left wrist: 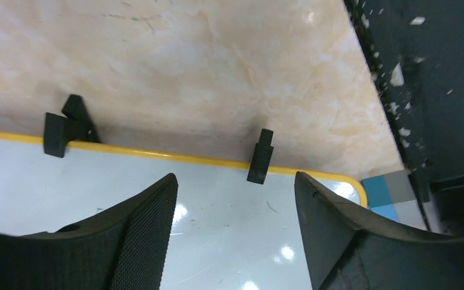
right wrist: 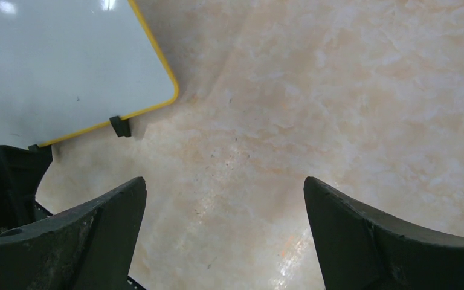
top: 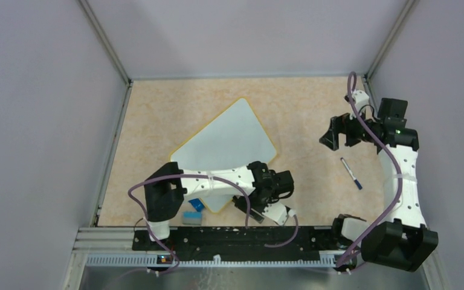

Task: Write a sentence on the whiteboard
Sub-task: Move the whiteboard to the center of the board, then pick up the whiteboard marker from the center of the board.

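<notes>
One whiteboard (top: 226, 142), top view: I am seeing it lying askew, left of the tabletop (top: 302, 109) centre; marker (top: 350, 173) toward the right edge.
Left wrist: left gripper (left wrist: 235, 176) is hovering open over its clipped edge.
Right wrist: right gripper (right wrist: 223, 181) is gaping empty near its corner.

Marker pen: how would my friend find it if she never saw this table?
Find the whiteboard on the beige table, then look right, toward the right arm. The marker pen lies alone between them. It's the only thin white stick with a dark blue tip.
</notes>
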